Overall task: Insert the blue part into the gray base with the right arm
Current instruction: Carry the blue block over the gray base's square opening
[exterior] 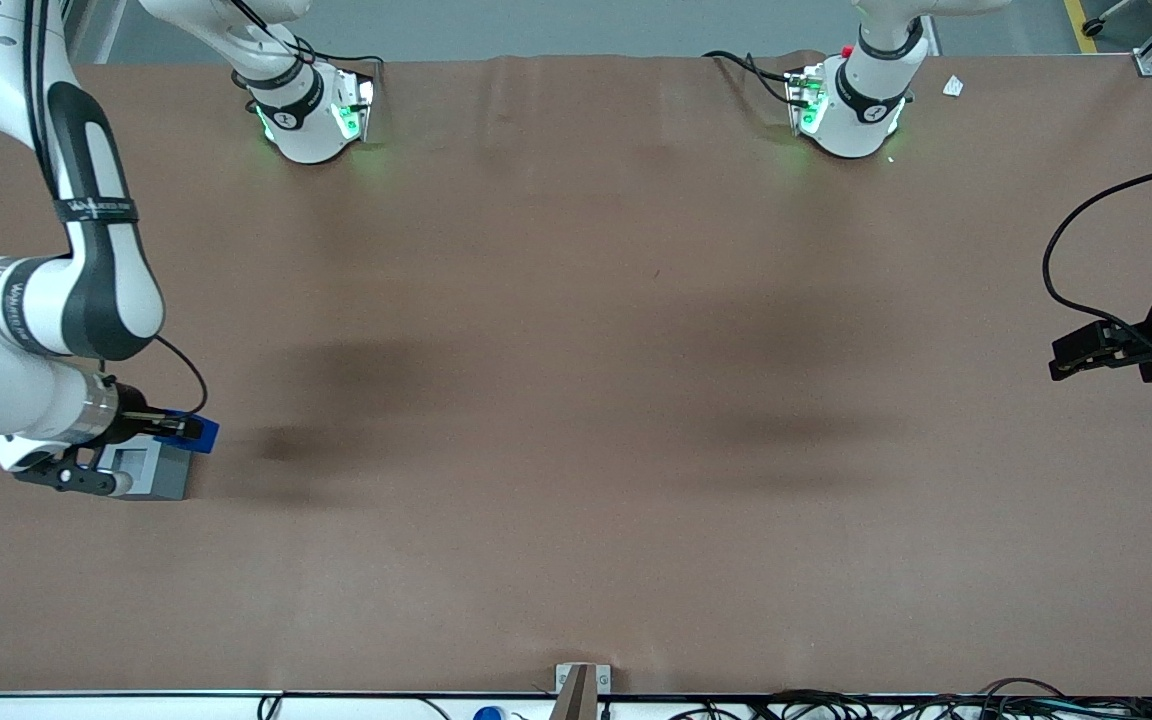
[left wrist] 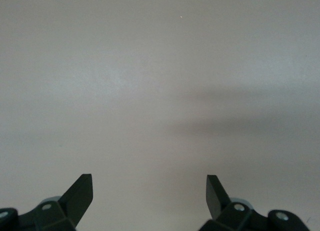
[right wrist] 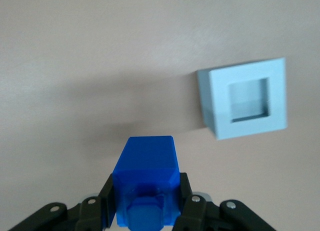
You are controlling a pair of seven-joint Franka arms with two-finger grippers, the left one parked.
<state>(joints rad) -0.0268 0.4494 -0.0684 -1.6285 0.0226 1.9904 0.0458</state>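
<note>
The gray base sat on the table just beside and below the gripper, its recess empty, while the blue part hung clamped between the fingers, lifted but not yet inserted.

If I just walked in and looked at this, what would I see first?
The bright blue part would catch your eye first, pinched in the right arm's claw and held up off the brown table, at the working arm's end. Right beside it on the table sits the gray base, with its square hole empty and facing up. The blue part is not over that hole yet.
</note>
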